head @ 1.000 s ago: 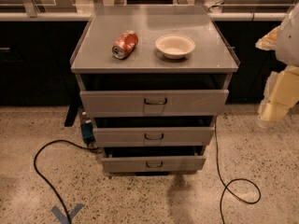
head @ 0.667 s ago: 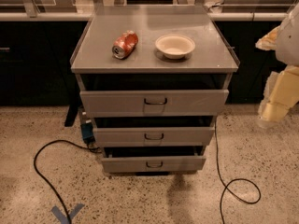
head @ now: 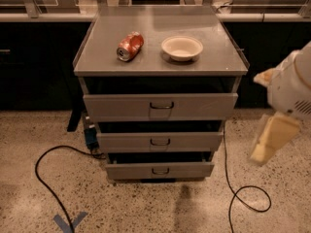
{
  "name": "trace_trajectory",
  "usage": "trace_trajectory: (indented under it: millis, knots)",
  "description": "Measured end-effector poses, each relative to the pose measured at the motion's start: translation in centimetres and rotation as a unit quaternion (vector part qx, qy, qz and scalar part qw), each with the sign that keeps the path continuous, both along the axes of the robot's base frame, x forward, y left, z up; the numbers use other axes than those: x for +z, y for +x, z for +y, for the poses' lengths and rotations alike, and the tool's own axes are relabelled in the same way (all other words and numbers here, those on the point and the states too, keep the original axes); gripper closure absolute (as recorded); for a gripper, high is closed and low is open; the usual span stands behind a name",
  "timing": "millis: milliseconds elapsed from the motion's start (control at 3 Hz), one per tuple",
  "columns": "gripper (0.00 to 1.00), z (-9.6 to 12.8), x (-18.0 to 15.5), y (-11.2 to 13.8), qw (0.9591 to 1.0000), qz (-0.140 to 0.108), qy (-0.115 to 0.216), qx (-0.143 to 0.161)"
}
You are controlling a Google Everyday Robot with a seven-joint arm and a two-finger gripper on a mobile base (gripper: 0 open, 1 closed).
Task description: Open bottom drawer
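Note:
The grey metal cabinet [head: 87,64] has three drawers stacked under its flat top. The bottom drawer [head: 131,171] is the lowest and narrowest front, just above the floor, with a small dark loop handle [head: 160,171] at its centre and a dark gap above it. My gripper [head: 272,139] hangs at the right edge of the camera view, cream-coloured under a white arm [head: 294,84]. It is to the right of the cabinet, about level with the middle drawer [head: 126,142], and touches nothing.
A crushed red can [head: 130,46] and a white bowl [head: 181,47] lie on the cabinet top. The top drawer [head: 121,107] is the widest. Black cables lie on the speckled floor at the left [head: 43,178] and right [head: 248,198]. Blue tape [head: 70,222] marks the floor. Dark counters stand behind.
My gripper has moved down and a little to the left at the right edge. The cabinet, drawers, can and bowl have not moved.

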State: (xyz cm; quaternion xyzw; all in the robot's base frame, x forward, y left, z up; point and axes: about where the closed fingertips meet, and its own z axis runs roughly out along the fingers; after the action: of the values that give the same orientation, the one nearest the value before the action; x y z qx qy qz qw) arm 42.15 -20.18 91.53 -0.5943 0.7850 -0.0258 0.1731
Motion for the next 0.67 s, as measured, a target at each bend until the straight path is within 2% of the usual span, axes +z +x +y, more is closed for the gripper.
trace_trajectory:
  millis: [333, 667]
  knots:
    - [0.0, 2.2, -7.6, -0.7, 0.9992, 0.015, 0.033, 0.019]
    - [0.0, 4.5, -16.2, -0.4, 0.9965, 0.039, 0.068, 0.028]
